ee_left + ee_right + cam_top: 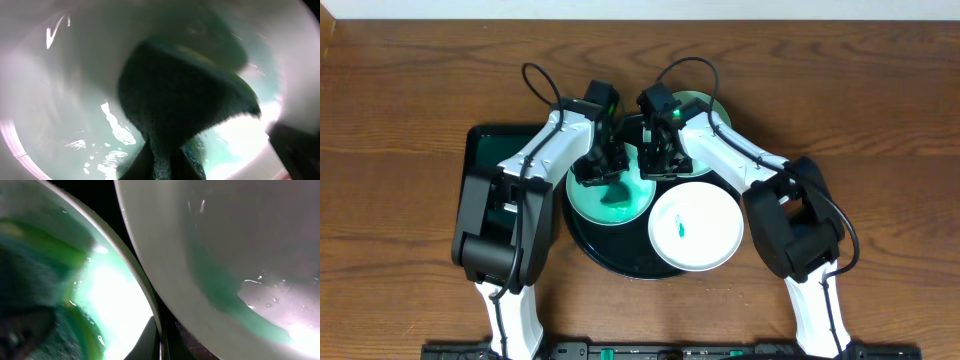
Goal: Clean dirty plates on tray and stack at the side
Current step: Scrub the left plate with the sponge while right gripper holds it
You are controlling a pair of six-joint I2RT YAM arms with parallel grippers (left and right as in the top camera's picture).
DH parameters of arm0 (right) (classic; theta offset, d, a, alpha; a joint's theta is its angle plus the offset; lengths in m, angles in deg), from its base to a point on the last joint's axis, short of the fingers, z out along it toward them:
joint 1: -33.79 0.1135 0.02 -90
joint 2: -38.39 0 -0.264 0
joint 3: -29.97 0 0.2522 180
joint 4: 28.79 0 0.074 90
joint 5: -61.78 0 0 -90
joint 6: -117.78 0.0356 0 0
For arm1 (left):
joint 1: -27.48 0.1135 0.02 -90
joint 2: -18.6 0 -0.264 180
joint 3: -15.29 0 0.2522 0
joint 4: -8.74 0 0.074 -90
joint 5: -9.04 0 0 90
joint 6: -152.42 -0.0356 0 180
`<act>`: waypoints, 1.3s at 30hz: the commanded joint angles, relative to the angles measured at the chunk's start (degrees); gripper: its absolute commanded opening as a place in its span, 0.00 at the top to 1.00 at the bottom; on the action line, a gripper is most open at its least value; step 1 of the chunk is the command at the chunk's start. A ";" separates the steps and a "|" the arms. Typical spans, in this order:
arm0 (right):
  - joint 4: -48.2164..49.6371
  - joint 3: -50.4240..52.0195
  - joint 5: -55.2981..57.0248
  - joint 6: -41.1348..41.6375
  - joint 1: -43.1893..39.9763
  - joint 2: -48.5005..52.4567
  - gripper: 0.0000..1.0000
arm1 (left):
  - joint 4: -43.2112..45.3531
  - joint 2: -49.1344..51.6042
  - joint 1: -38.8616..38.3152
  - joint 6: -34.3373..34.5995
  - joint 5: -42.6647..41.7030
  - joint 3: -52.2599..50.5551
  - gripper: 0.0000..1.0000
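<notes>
The left gripper (603, 170) clamps a dark green sponge (185, 100) and presses it onto the teal-smeared plate (620, 207) directly beneath. The right gripper (660, 160) sits just beside it at that plate's rim; I cannot tell whether it grips. A second plate (695, 228) lies nearer the robot, also on the round tray (610, 258). A third plate (712, 103) peeks out behind the right arm.
</notes>
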 commanded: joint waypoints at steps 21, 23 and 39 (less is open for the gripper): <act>-0.11 0.81 0.81 -0.02 -0.13 1.90 0.99 | -2.49 1.99 -0.81 -27.43 -14.58 -0.83 0.93; -0.13 0.81 0.81 -0.02 -0.15 1.90 0.99 | 0.63 1.99 -0.07 -19.56 -6.91 -0.83 0.93; 0.07 0.81 0.81 -0.02 -0.13 1.90 0.99 | -3.45 1.95 -0.70 6.93 20.83 -0.81 0.93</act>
